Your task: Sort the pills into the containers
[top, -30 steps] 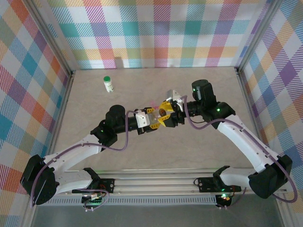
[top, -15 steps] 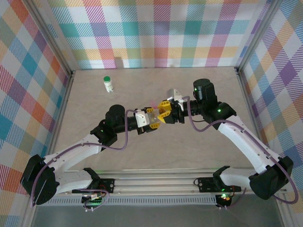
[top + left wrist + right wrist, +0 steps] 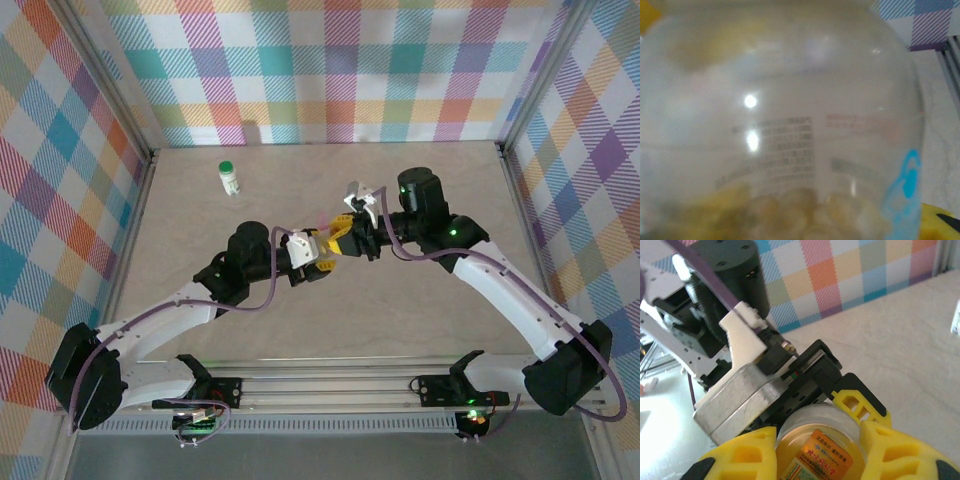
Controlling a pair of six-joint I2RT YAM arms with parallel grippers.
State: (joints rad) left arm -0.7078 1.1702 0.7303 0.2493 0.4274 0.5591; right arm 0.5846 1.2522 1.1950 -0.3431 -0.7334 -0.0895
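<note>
Over the middle of the table my two grippers meet around the small clear bottle (image 3: 336, 240). My left gripper (image 3: 322, 248) is shut on it; in the left wrist view the bottle's translucent wall (image 3: 790, 125) is right in front of the lens, with pale yellow pills (image 3: 790, 210) lying inside. My right gripper (image 3: 817, 445) is shut on the same bottle (image 3: 812, 417), a yellow finger (image 3: 740, 455) on either side of it. A white bottle with a green cap (image 3: 229, 177) stands at the back left. A sliver of the pink pill box (image 3: 322, 220) shows behind the grippers.
The table (image 3: 450, 170) is fenced by plaid walls at the back and both sides. Both arms reach inward from the near edge. In the right wrist view the left arm's wrist block (image 3: 735, 400) sits close behind the bottle.
My right gripper has come in from the right and closed on the clear bottle held by my left gripper. My left gripper has stayed about where it was.
</note>
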